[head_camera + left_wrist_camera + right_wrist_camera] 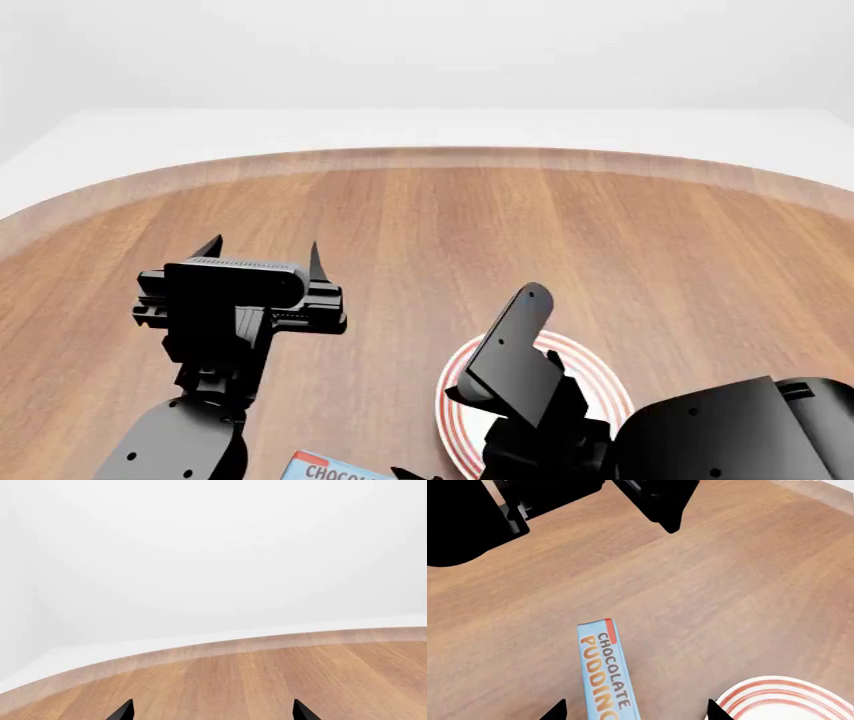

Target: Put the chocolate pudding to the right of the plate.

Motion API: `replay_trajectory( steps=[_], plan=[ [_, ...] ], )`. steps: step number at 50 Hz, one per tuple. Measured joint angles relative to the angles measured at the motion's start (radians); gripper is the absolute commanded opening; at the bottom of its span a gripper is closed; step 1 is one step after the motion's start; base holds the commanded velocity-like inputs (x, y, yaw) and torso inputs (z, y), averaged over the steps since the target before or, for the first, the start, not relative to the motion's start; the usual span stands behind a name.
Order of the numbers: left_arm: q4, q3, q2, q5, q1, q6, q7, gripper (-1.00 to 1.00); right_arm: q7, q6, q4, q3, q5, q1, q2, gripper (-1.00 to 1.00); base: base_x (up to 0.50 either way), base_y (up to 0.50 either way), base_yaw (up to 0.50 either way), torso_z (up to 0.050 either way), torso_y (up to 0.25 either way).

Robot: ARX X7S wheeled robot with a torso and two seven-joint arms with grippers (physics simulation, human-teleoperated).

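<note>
The chocolate pudding, a light blue box with a red end and orange lettering, lies flat on the wooden table; only its corner shows in the head view. My right gripper is open above it, with the box between its spread fingertips, apart from both. The plate, white with red rings, lies beside the box; in the head view my right arm covers most of it. My left gripper is open and empty over bare wood to the left; its fingertips show in the left wrist view.
The round wooden table's curved far edge meets a white floor. My left arm shows as a dark mass beyond the box in the right wrist view.
</note>
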Motion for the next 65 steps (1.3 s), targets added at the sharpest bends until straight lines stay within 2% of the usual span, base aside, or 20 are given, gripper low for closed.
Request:
replay_trajectory(
  steps=[65],
  plan=[
    [-0.016, 0.019, -0.021, -0.028, 0.011, 0.027, -0.024, 1.00, -0.343, -0.163, 0.258, -0.384, -0.403, -0.013, -0.034, 1.00, 0.00, 0.00, 0.00, 0.000, 0.000]
  ],
)
